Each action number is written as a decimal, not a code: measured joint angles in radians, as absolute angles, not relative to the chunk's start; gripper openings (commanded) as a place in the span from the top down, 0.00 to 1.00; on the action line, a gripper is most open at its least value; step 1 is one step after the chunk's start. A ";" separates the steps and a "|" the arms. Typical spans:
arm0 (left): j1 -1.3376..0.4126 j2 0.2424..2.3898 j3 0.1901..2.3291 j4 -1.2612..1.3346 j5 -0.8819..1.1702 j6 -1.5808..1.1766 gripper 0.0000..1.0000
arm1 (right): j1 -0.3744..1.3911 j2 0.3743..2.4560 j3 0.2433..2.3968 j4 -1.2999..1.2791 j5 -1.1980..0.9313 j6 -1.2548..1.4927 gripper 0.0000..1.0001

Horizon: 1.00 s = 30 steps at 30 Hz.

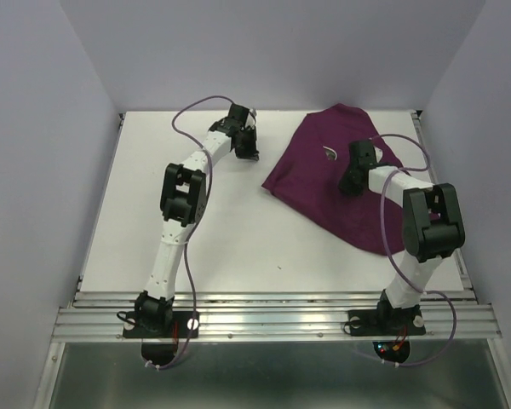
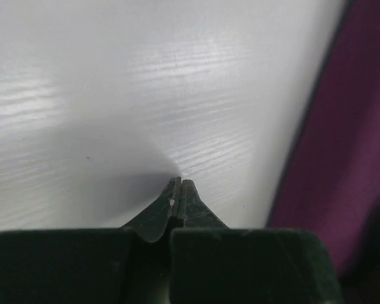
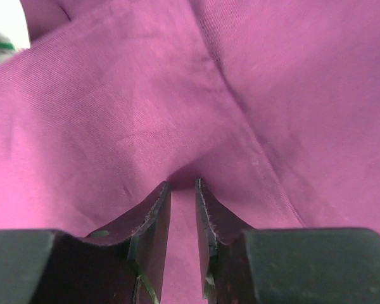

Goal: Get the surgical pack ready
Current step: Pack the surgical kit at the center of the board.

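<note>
The dark-purple cloth [image 1: 324,183] lies bunched on the right half of the white table [image 1: 213,239]. A small silver curved piece [image 1: 330,153] shows on top of it; what it belongs to I cannot tell. My right gripper [image 1: 351,181] points down into the cloth [image 3: 177,114]. Its jaws stand a little apart in the right wrist view [image 3: 182,183], tips pressed against a pucker in the fabric, nothing pinched between them. My left gripper [image 1: 249,152] hovers over bare table left of the cloth, jaws pressed together and empty [image 2: 179,180]. The purple edge [image 2: 348,158] shows at its right.
White walls enclose the table at the back and both sides. A metal rail [image 1: 272,311] runs along the near edge by the arm bases. A white and green scrap [image 3: 1,38] shows among the cloth's folds in the right wrist view.
</note>
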State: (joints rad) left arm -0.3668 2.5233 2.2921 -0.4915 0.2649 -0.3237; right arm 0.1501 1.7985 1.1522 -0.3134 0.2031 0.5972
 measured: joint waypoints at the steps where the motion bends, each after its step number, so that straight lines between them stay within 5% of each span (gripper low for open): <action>1: -0.376 2.545 2.282 -0.492 0.270 -0.324 1.00 | 0.150 1.813 1.153 -0.311 0.191 0.598 0.72; 19: -0.542 2.559 2.261 -0.431 0.311 -0.307 1.00 | 0.150 1.874 1.177 -0.258 0.076 0.622 0.71; 30: -0.561 2.449 2.033 -0.296 0.309 -0.314 1.00 | 0.149 1.874 1.171 -0.244 0.062 0.612 0.72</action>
